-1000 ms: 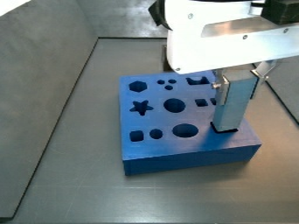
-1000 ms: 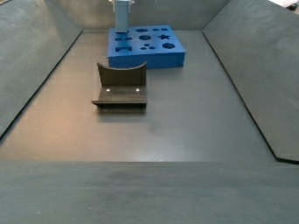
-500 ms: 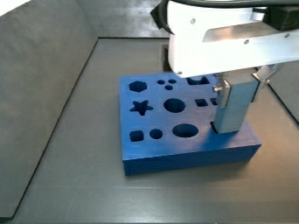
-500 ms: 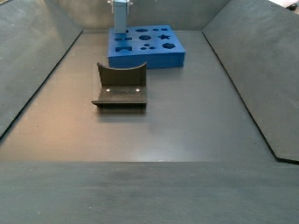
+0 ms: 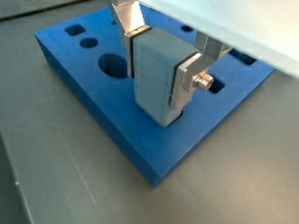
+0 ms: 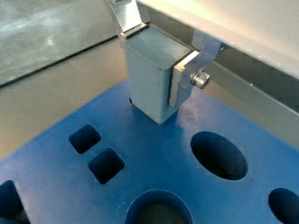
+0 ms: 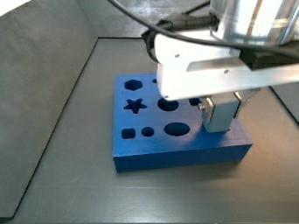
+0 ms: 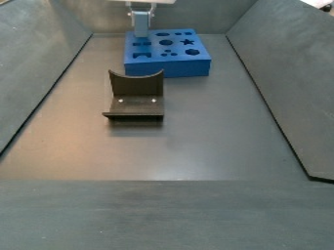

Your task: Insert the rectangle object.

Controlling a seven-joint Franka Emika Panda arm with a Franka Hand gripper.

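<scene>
Gripper (image 5: 163,54) clenched on pale steel-blue rectangular bar (image 5: 158,80), right of centre in side view. Bar (image 7: 219,112) now sits lower into bright-blue holed slab (image 7: 176,131) than before: insertion underway.

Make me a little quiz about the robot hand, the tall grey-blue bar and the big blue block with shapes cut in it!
1. True or false: the gripper has its silver fingers closed on the tall pale steel-blue rectangular bar.
2. Where is the bar's lower end? A) on the grey floor B) at the bright-blue slab with shaped holes C) on the dark L-shaped fixture
3. Fill in: the bar stands ____, not lying flat.

Key: 1 true; 2 B; 3 upright.
</scene>
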